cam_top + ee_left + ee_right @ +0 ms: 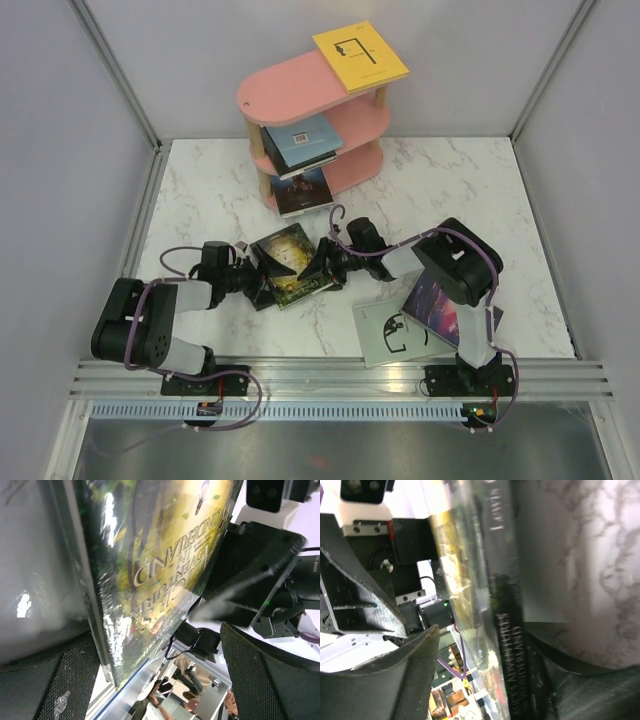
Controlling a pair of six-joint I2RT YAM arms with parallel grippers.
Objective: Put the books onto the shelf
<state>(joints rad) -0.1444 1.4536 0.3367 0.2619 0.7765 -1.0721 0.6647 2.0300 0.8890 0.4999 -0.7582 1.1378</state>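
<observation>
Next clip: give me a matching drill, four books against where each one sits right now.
Things: 1 yellow paperback book; 2 blue paperback book; 3 dark green-gold paperback book; 4 pale grey-green paperback book.
Places: A between the left claw and right claw; B top board of the pink three-tier shelf; C white marble table by the right arm's base; D shelf's middle tier.
Pairs: 1-B; 2-D; 3-A; 4-C.

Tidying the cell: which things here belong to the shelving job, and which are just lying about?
Job: pink shelf; yellow book, blue book, dark book on it; green-gold book; grey book; purple book.
Just there: marble table; metal rail.
</observation>
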